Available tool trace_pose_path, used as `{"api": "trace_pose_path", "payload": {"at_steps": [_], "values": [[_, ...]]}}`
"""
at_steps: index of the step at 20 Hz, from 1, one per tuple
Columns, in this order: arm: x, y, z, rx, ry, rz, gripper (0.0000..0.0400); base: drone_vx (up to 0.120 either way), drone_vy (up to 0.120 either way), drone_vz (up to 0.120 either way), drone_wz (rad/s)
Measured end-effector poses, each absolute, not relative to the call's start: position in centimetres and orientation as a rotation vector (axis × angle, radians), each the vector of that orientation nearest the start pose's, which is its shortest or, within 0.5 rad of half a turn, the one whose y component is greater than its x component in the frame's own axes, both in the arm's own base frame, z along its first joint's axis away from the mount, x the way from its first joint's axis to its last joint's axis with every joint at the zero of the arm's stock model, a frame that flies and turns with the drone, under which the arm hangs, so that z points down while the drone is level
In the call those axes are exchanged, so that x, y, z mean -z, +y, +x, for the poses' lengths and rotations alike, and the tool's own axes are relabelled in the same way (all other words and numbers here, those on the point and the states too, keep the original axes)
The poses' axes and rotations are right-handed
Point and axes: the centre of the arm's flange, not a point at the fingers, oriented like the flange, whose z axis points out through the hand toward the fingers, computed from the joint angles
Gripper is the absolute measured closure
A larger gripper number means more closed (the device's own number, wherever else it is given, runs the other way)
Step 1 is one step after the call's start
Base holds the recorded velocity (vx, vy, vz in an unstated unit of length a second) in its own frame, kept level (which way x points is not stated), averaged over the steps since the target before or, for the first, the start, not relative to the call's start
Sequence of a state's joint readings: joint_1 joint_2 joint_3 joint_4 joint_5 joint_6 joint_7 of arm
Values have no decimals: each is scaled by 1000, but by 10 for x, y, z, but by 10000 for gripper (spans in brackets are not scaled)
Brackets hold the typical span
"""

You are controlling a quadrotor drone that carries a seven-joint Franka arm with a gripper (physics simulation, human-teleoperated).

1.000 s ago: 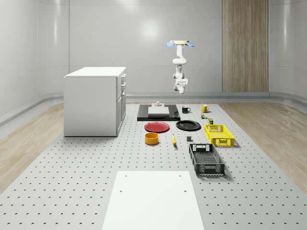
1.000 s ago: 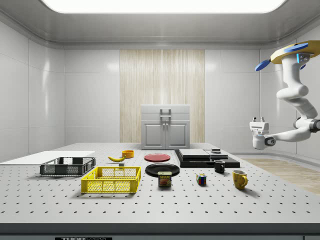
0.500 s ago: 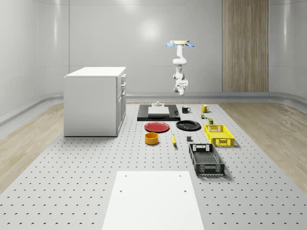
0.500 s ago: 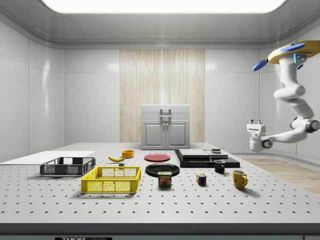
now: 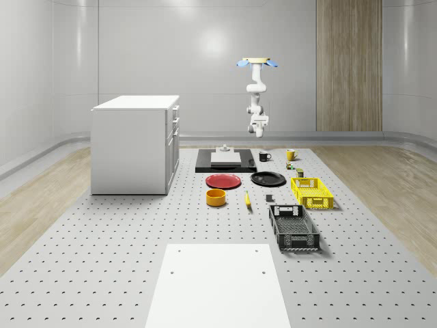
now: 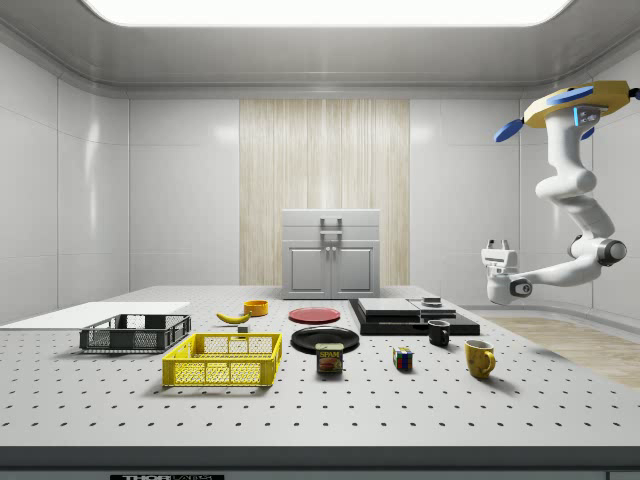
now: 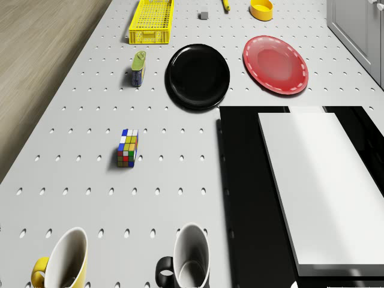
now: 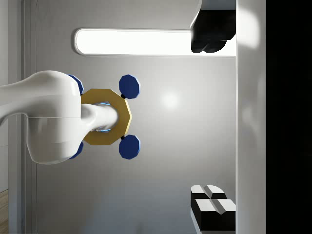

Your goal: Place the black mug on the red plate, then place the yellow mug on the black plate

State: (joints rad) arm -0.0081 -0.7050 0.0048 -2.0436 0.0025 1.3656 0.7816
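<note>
The yellow-bodied quadrotor drone (image 6: 578, 103) with blue rotors hovers high in the air beyond the far end of the perforated grey table (image 5: 123, 239), at the side view's right, above and behind the mugs. Its white jointed arm (image 6: 572, 200) hangs down and bends toward the side view's left, ending in the claw (image 6: 497, 243), whose 2 fingers point upward toward the ceiling, well above the table and touching nothing. In the wrist view the 2 fingers (image 8: 212, 204) stand far apart with open space between them, so the claw is released and holds nothing.

The glossy black ceramic mug (image 7: 189, 258) stands upright on the table just beside the edge of the flat black slab (image 7: 252, 198), which carries a white rectangular block (image 7: 321, 180). The yellow ceramic mug (image 7: 65, 261) stands upright near it, on the side away from the slab, the 2 apart. The round red plate (image 7: 275, 64) and the round black plate (image 7: 197, 76) lie flat side by side past the slab, both bare.

A multicoloured puzzle cube (image 7: 128, 147) sits between the mugs and the black plate. A small tin can (image 7: 138, 68) rests beside the black plate, and a yellow mesh crate (image 7: 151, 20) lies beyond it.
</note>
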Motion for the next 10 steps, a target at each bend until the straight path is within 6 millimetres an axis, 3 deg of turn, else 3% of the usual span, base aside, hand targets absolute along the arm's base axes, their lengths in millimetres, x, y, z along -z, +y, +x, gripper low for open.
{"api": "trace_pose_path", "payload": {"at_steps": [10], "values": [[-691, 0, 303, 53, 1199, -2894, 0, 120, 0, 0, 0]]}}
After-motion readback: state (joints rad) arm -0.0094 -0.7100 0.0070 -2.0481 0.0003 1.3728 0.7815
